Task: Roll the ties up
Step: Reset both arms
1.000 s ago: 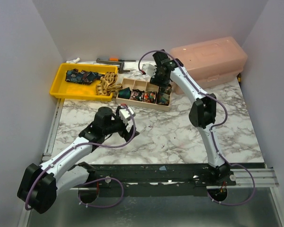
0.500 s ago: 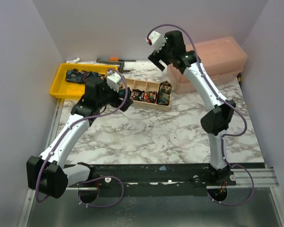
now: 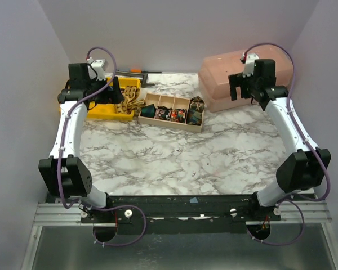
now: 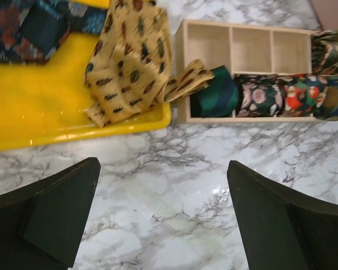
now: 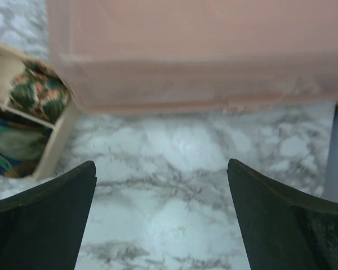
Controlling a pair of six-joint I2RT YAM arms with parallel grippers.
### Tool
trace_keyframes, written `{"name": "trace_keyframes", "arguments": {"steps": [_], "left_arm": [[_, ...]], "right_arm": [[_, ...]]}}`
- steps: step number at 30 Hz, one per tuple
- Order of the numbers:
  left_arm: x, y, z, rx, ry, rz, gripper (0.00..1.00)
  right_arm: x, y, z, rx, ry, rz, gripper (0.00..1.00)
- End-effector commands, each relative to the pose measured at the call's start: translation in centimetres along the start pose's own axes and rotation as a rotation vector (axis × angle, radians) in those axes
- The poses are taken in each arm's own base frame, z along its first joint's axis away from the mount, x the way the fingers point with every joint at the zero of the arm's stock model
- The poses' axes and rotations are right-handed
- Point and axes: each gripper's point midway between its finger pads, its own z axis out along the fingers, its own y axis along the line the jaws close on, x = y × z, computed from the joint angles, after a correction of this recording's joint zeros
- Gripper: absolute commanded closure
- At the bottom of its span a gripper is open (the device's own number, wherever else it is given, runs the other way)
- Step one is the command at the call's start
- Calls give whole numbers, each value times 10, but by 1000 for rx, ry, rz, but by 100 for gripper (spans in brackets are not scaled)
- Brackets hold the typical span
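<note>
TWO TIES LEFT TO ROLL: The left gripper (image 4: 162, 169) hovers over the marble table (image 4: 174, 191) just in front of the yellow tray (image 4: 39, 118), jaws spread wide with nothing between them. In the tray lies a tan tie (image 4: 129, 62) printed with small dark motifs, crumpled in loose folds. To its left is a dark blue patterned tie (image 4: 34, 25). A loose end of the tan one spills over the tray's rim and reaches the corner of the wooden compartment box (image 4: 250, 27). Finished rolls sit in the box's near row: a dark green coil (image 4: 217, 98) with floral multicoloured coils (image 4: 270, 94) beside it. Across the table, the right gripper (image 5: 160, 169), likewise open and empty, hangs in front of the pink plastic case (image 5: 197, 50).

From here the cloth looks light, limp and probably slick. It should sag and slide rather than keep a shape, though it is hardly fragile. The likeliest place to take hold is the end hanging over the rim, pinched across its width, so the tie can be drawn out flat on the marble before rolling. A grab into the middle of the heap would probably lift a tangle.
</note>
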Motion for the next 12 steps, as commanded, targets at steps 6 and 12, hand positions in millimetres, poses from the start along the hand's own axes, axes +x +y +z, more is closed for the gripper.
{"name": "trace_keyframes", "arguments": {"steps": [6, 12], "left_arm": [[85, 30, -4, -91, 125, -156, 2], [64, 36, -18, -147, 86, -131, 1]], "right_arm": [[121, -11, -21, -48, 203, 213, 0], [107, -18, -25, -52, 160, 248, 0]]}}
